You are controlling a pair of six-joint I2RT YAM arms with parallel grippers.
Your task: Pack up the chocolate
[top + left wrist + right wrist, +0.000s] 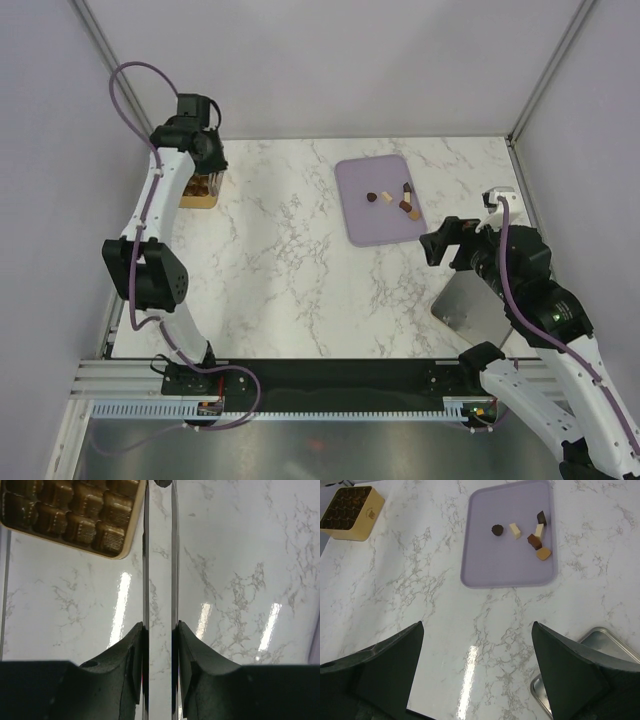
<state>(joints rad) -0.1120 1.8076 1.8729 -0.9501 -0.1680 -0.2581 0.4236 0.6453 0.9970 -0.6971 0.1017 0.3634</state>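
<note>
Several small chocolate pieces (404,200), dark brown, cream and tan, lie on the flat lilac tray (358,215). They also show in the right wrist view (515,530), on the tray's right half (490,565). My right gripper (440,243) is open and empty (477,625), hovering over bare marble just near of the tray. The golden-brown compartmented box (198,190) sits at the far left, also seen in the other views (75,515) (350,512). My left gripper (205,165) hovers beside it, jaws narrow (160,625) on a pair of slim metal tongs.
A shiny steel tray (468,305) lies at the near right, partly under my right arm, and its corner shows in the right wrist view (607,640). Grey walls enclose the marble table on three sides.
</note>
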